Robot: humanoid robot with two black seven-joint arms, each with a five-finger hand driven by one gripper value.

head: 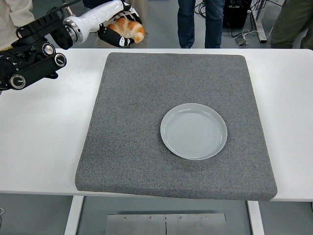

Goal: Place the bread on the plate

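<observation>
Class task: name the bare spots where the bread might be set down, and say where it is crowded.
The plate is bare, as is the grey mat all around it. The white table is bare left of the mat. Crowded only at far left, where the left robot hand holds the bread.

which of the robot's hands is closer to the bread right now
Left. The left hand is wrapped around the bread, holding it up at the picture's top left, far from the plate. The right hand is not in view.
</observation>
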